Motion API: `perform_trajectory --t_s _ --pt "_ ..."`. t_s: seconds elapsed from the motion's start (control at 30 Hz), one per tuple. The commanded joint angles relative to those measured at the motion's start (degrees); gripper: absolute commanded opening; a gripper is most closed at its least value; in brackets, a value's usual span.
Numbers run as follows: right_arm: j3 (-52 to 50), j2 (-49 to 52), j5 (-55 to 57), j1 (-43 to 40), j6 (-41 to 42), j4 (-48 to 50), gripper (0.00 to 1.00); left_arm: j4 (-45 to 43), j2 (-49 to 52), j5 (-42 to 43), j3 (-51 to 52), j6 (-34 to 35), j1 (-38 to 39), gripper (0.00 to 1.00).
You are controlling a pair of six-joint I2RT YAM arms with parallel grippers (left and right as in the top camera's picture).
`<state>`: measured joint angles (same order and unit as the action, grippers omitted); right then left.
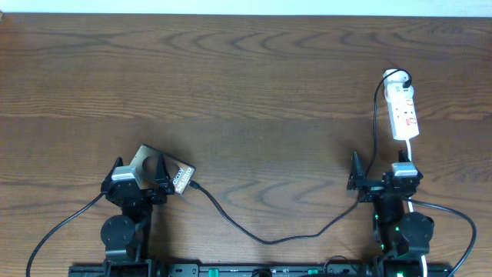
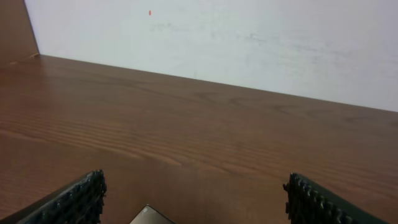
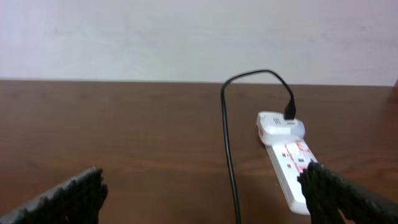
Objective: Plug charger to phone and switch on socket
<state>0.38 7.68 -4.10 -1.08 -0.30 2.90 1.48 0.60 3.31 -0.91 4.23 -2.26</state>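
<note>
On the right of the table point(image 1: 246, 77), the power strip point(image 1: 403, 112) lies just ahead of our right jaws, long axis running straight away from them, so that arm is nearer its switches. Both pairs of jaws gape, holding nothing. The phone point(image 1: 163, 171) lies under our left jaws, the charger cable point(image 1: 265, 241) touching its edge; seated or not, we cannot tell.

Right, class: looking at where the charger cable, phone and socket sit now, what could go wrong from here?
1. The charger cable runs close past the right pincer toward the socket; reaching for the switch could snag it.
2. The phone lies well below the open left pincer fingers; a nudge might tug the cable end at its edge.
3. The socket seems unfixed and may slide when pressed.
</note>
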Motion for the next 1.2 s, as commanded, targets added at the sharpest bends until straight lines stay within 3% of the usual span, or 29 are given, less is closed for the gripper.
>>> perform_trajectory --t_s 0.0,1.17 --pt "-0.07 -5.29 3.30 2.21 -5.53 -4.28 0.99 2.36 -0.37 0.55 0.68 -0.35 -0.20 0.90" --pt "-0.07 -7.41 3.76 2.69 -6.16 -7.23 0.99 2.36 -0.37 0.55 0.68 -0.35 -0.20 0.90"
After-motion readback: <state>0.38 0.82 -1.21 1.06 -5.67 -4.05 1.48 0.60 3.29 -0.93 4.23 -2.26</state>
